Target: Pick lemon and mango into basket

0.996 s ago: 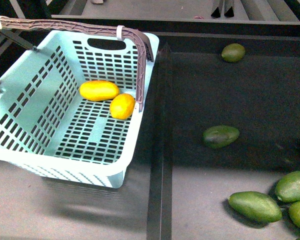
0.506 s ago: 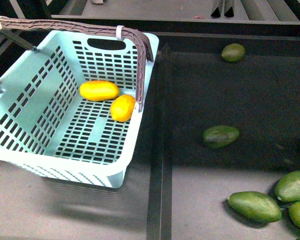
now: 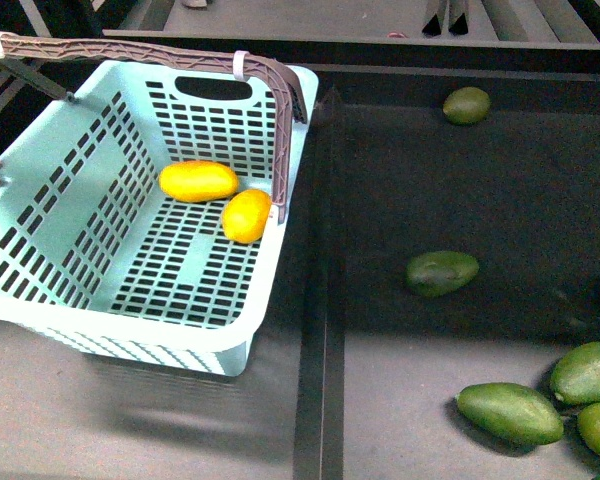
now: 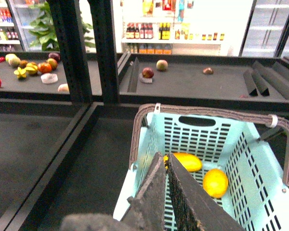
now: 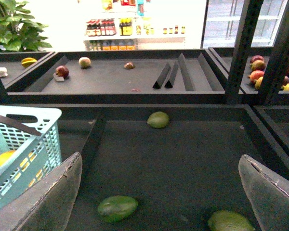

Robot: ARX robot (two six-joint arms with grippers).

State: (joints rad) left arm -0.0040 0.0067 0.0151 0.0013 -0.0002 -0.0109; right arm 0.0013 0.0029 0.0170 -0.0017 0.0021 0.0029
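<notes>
Mango [image 3: 198, 181] & lemon [image 3: 246, 215] both lie on the basket [image 3: 70, 215] floor, toward its far right corner, just beside each other, maybe touching; front view can't settle it. Basket sits on the left counter [image 3: 130, 420]; one brown handle [image 3: 130, 55] is up over the far end. Left gripper [image 4: 166, 168] hangs back short of the basket, fingers together, nothing held. Right gripper [image 5: 161, 192] is over the right bin, fingers wide apart, empty. Green fruits [image 3: 441, 271] are scattered in that bin, well apart from the basket.
</notes>
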